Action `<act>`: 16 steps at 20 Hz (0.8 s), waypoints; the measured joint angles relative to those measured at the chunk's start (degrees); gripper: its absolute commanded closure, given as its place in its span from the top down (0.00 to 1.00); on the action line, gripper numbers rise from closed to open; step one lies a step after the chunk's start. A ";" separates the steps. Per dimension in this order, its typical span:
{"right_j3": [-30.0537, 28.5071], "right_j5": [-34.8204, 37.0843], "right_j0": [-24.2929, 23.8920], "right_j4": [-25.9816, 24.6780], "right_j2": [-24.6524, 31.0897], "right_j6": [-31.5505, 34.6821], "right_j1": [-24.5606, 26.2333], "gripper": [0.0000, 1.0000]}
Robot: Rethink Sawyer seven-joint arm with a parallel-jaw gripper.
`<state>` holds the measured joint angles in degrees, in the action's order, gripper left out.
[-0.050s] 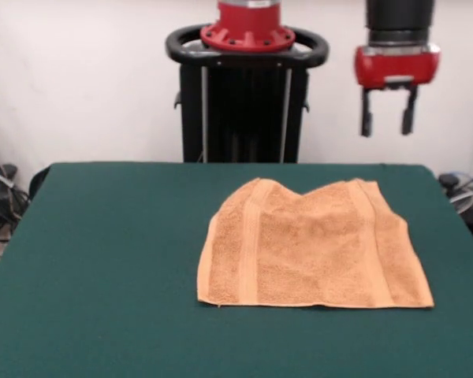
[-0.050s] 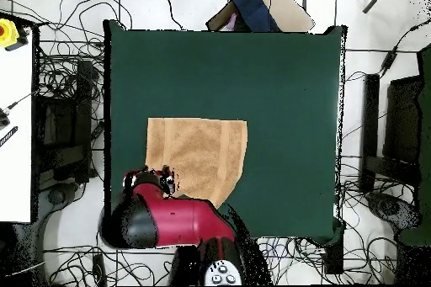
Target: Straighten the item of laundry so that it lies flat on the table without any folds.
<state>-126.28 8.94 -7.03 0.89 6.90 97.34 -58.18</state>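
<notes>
The orange-tan towel (image 1: 311, 248) lies on the green table (image 1: 110, 260), right of centre in the front view, with a woven band near each short side. Its near edge is straight; its far edge dips in a shallow wave at the middle. In the overhead view the towel (image 2: 198, 153) sits toward the left half of the table (image 2: 278, 90), and the red arm covers its lower left corner. My gripper (image 1: 387, 122) hangs high above the towel's far right corner, open, with nothing between its two black fingers. The overhead view shows the arm's red and black body and part of the gripper.
The black robot stand (image 1: 244, 102) rises behind the table's far edge. Cables and boxes lie on the floor around the table (image 2: 63, 90). A white bench (image 2: 17, 132) stands at the left in the overhead view. A blue and brown bundle (image 2: 252, 6) lies beyond the table's top edge.
</notes>
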 measured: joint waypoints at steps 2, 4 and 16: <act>0.33 1.25 -1.85 0.00 -0.45 0.00 -0.71 1.00; 0.87 3.20 -4.37 0.00 -0.79 0.00 -1.64 1.00; 7.12 4.36 -11.76 -5.19 -2.31 0.00 1.10 1.00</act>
<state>-119.16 13.30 -18.79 -4.31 4.60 97.34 -57.08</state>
